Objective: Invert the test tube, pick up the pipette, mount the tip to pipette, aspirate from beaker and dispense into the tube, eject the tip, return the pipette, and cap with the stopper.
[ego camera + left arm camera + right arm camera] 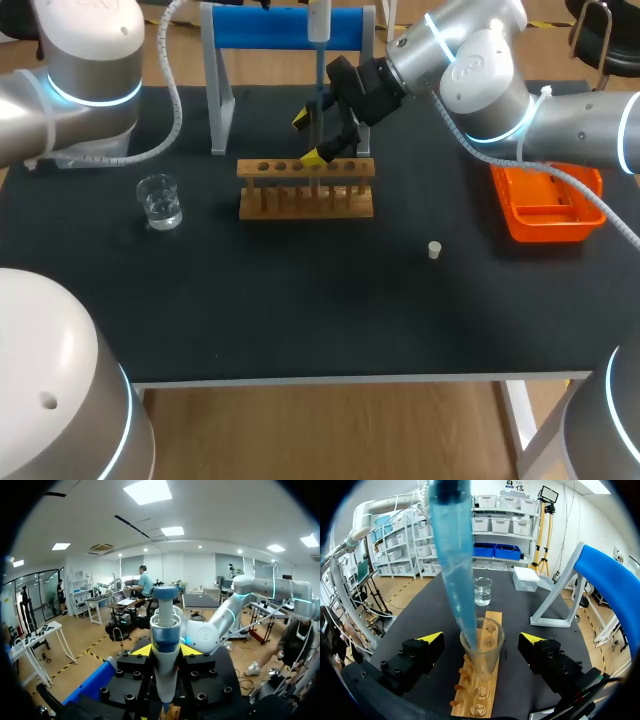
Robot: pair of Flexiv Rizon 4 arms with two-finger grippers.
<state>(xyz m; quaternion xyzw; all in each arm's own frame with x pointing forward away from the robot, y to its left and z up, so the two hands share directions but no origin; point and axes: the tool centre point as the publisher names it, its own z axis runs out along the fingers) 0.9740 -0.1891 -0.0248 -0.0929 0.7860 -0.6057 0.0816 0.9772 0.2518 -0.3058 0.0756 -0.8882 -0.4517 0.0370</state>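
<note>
One test tube (pixel 482 649) between parted fingers (pixel 433 637) of right hand (pixel 481 638), pipette tip (pixel 452 555) inside.

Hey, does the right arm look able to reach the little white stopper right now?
Probably yes: the stopper sits alone with nothing near it, and the right tool is open, only straddling the test tube.

A table (pixel 300 310) with a matte black top, evenly lit; a pale strip runs along its near edge, a white leg (pixel 522 425) under the near right corner.
</note>
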